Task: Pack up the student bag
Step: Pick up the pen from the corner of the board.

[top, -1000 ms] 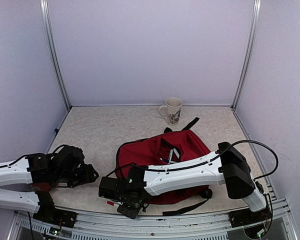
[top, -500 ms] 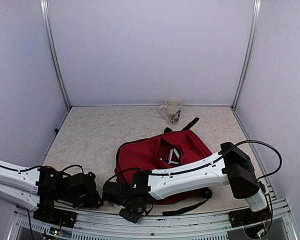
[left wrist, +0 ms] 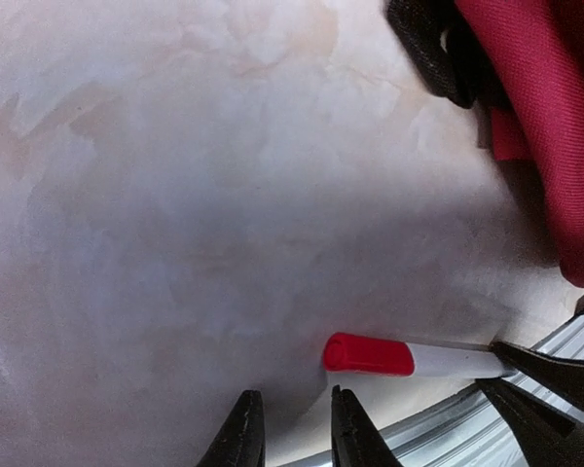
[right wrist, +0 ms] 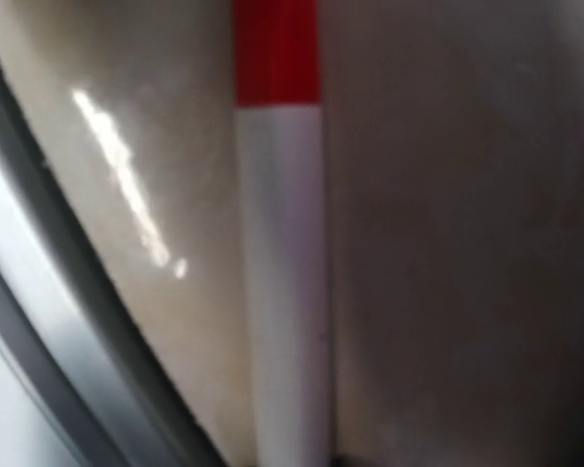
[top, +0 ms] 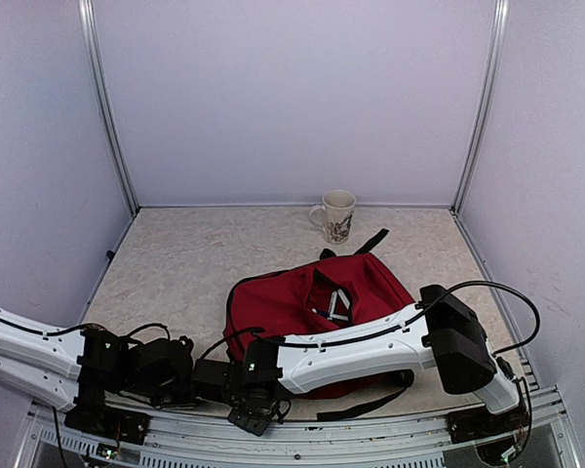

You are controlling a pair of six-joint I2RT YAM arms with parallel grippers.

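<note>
The student bag (top: 370, 278) is soft crumpled red fabric; left gripper (left wrist: 294, 413) narrow, right gripper (left wrist: 501, 372) unclear.

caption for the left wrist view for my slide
Red-capped white marker on the table, left gripper close beside its cap, student bag at top right.

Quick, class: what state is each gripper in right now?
Left gripper: slightly open, empty.
Right gripper: at end of red-capped white marker; grip cannot be told.
</note>
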